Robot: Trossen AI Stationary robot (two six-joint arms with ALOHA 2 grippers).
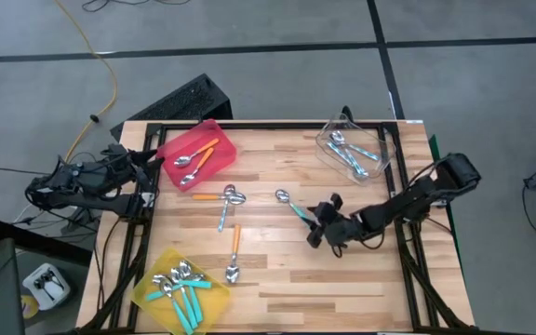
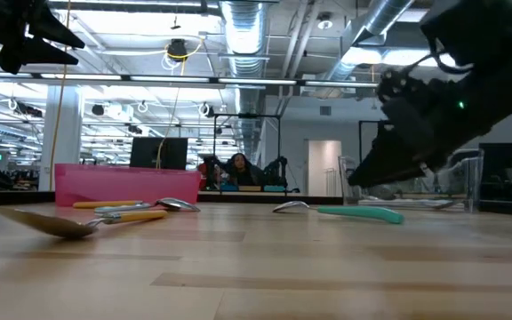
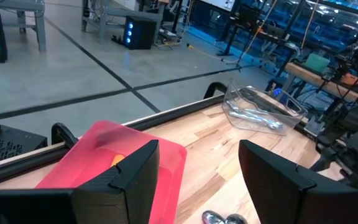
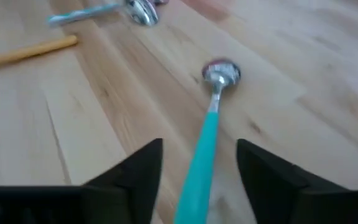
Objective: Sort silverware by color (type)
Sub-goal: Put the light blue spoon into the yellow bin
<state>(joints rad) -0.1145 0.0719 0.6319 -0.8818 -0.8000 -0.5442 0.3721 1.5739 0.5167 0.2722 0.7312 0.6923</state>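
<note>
The teal-handled spoon [image 1: 294, 207] lies loose on the worktop [image 1: 342, 270] right of centre in the high view, its bowl toward the upper left and its handle running down and right — straight into the right end effector [image 1: 321, 226]. In the right wrist view the teal handle [image 4: 201, 155] passes between the two dark fingers [image 4: 138, 171], which stand spread on either side without pinching it, so the end effector is released and straddling the handle's tail. The spoon's long axis lines up with the reach of the right arm, so a close here would, I judge, catch the handle crosswise.

Further left in the high view lie an orange-handled spoon [image 1: 234, 251], another orange one [image 1: 217, 196] and a light blue one [image 1: 223, 214]. The yellow bin [image 1: 147, 296] at lower left holds teal spoons, the red bin [image 1: 214, 130] orange ones, the clear bin [image 1: 381, 140] at upper right light blue.

The left end effector [image 3: 197, 180] waits at the left edge — spread wide, holding nothing — well apart from the teal spoon.
</note>
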